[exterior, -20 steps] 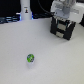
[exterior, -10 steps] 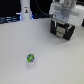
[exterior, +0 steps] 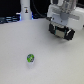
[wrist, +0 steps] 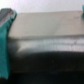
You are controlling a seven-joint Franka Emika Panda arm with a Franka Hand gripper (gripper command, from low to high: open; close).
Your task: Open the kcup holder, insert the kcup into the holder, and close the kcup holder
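Note:
The kcup (exterior: pixel 31 58), a tiny round pod with a green and white top, lies alone on the white table in the exterior view's lower left. My black gripper sits at the exterior view's upper right, partly hidden by my arm. My gripper (exterior: pixel 62 25) hangs over the white table. The wrist view is blurred. It shows one teal finger (wrist: pixel 5 35) at the frame's edge and a dark, grey-lit surface (wrist: pixel 47 50) filling the rest. Only a small tip of the second finger shows at the top right edge, and nothing is held between the jaws.
A tall white bottle-like object (exterior: pixel 25 10) stands at the back, to the exterior view's left of my gripper. The white table (exterior: pixel 55 65) stretches between the kcup and my gripper. A dark background runs along the far edge.
The arm has stayed at the upper right with almost no visible shift. The kcup has not moved.

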